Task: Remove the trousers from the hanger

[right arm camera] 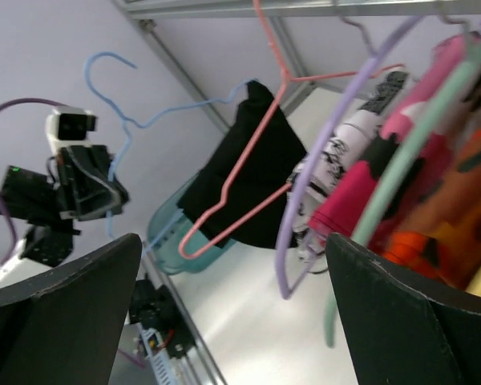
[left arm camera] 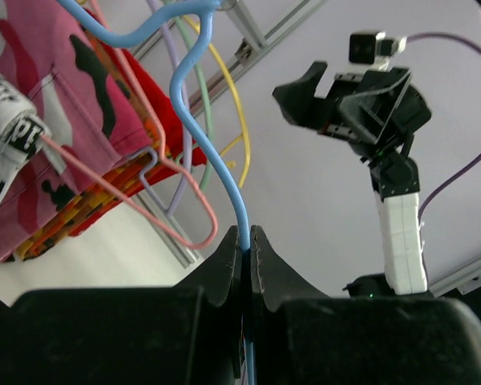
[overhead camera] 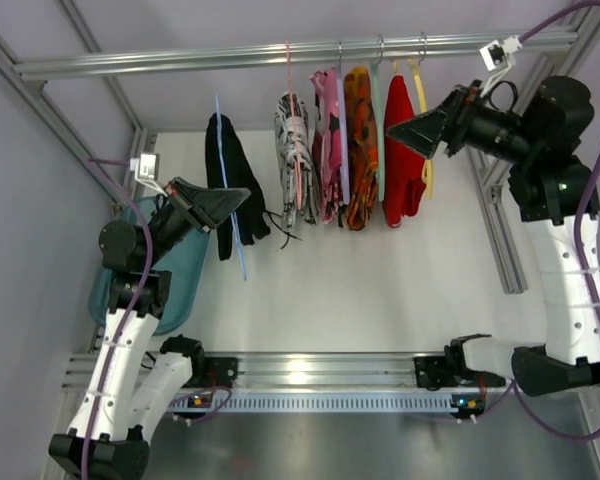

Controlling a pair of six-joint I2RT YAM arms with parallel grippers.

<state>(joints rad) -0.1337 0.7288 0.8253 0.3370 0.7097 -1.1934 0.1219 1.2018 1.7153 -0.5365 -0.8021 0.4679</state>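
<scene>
The light-blue hanger [overhead camera: 230, 215] hangs edge-on left of the other clothes, its hook below the rail and not on it. The black trousers [overhead camera: 236, 185] are draped over it, drawstrings dangling at the right. My left gripper [overhead camera: 225, 205] is shut on the hanger's wire; in the left wrist view the blue wire [left arm camera: 216, 160] runs up from between the closed jaws [left arm camera: 247, 237]. My right gripper [overhead camera: 412, 133] is open and empty, up by the red garment. In the right wrist view, its gripper [right arm camera: 232, 241] faces the trousers [right arm camera: 260, 172] and the blue hanger [right arm camera: 116, 84] from a distance.
A metal rail [overhead camera: 180, 62] carries a black-and-white patterned garment [overhead camera: 295, 160], pink [overhead camera: 328, 140], orange [overhead camera: 360, 150] and red [overhead camera: 402, 150] clothes on pink, purple, green and yellow hangers. A teal bin [overhead camera: 175, 275] lies at the left under my left arm. Frame posts stand on both sides.
</scene>
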